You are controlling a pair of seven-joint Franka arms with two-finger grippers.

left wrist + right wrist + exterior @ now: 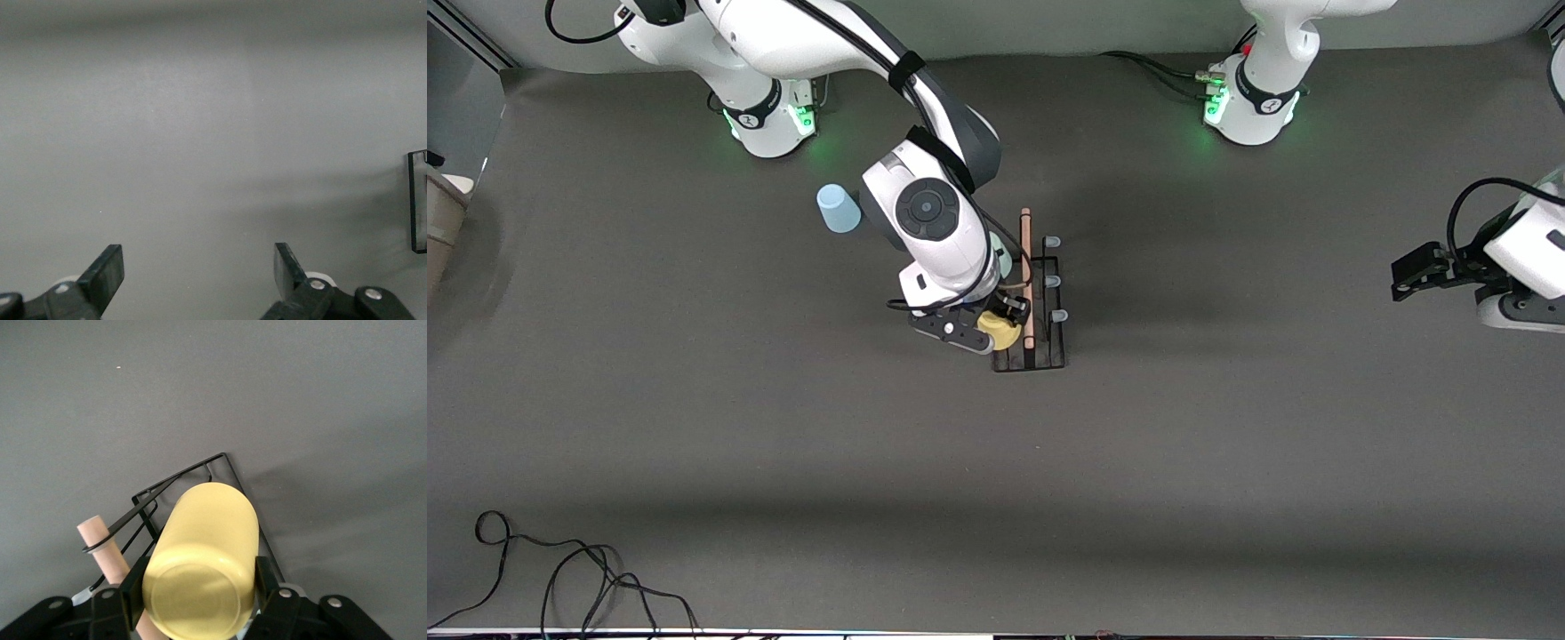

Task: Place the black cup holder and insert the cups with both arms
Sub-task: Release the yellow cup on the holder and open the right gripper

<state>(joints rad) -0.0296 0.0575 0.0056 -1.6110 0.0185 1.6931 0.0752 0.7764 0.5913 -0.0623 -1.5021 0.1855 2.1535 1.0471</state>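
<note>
The right gripper (pixel 996 322), clamping the yellow cup (pixel 1001 331), is crowding the black cup holder (pixel 1040 307) on the side toward the right arm's end, while the tabletop (pixel 1227 427) toward the left arm's end is lying open.

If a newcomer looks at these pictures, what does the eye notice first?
First, the right gripper shut on the yellow cup, over the black cup holder in the middle of the table. Then the blue cup, farther from the front camera, toward the right arm's base. The left gripper waits open at its end.
</note>
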